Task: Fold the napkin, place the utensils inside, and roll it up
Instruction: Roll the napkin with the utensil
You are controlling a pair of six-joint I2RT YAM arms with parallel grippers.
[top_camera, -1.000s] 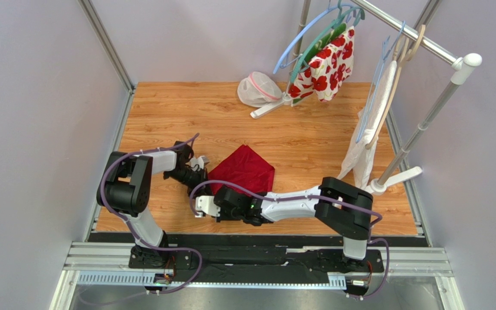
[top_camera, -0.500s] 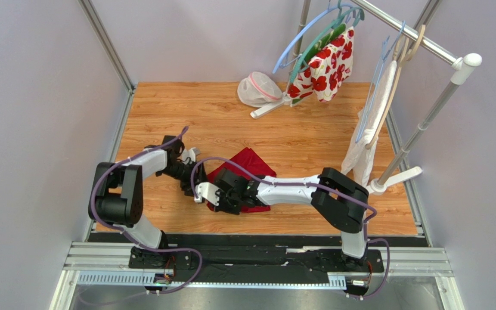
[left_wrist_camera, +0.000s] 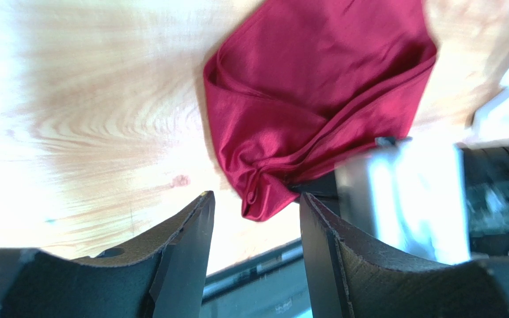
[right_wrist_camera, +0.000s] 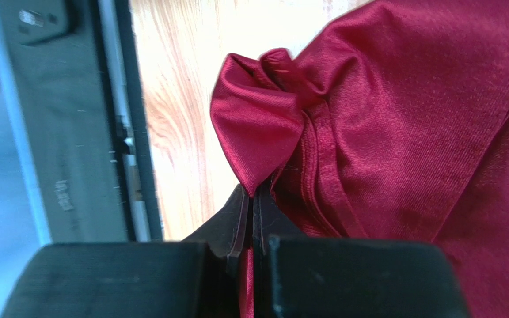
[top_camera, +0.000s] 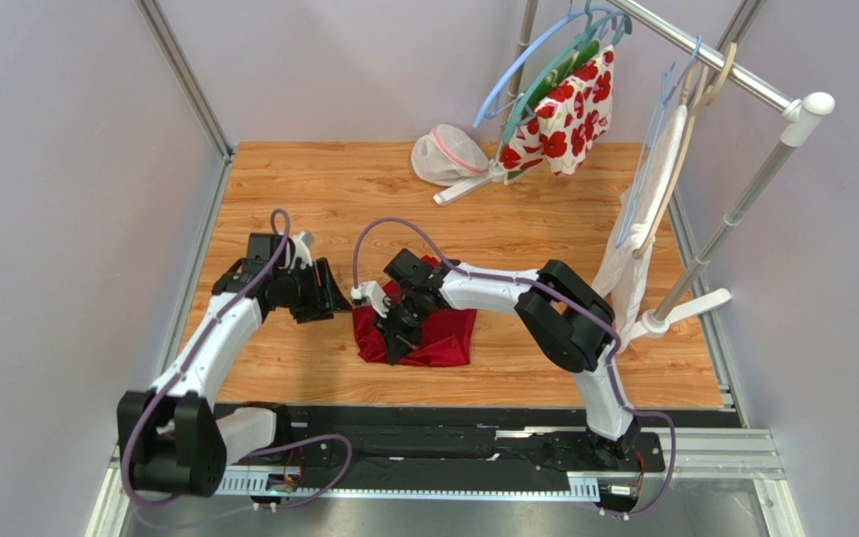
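The dark red napkin (top_camera: 445,336) lies bunched and partly folded on the wooden table (top_camera: 288,190). My right gripper (top_camera: 395,333) reaches over it from the right side. In the right wrist view this gripper (right_wrist_camera: 254,193) is shut on a gathered corner of the napkin (right_wrist_camera: 403,132), and cloth runs down between the jaws. My left gripper (top_camera: 328,295) hovers just left of the napkin with nothing in it. The left wrist view shows the left gripper (left_wrist_camera: 256,199) open, with the napkin (left_wrist_camera: 303,86) lying a little ahead of it. The utensils are out of view.
A clothes rack (top_camera: 737,67) stands at the back right, carrying hangers, a white cloth with red flowers (top_camera: 563,112) and a white towel (top_camera: 633,241). A mesh bag (top_camera: 445,157) lies at the back. Bare wood lies left of the napkin.
My left gripper has opened, let go of the napkin and drawn back to the left. My right gripper has shut on the napkin's corner and turned in place, bunching it.
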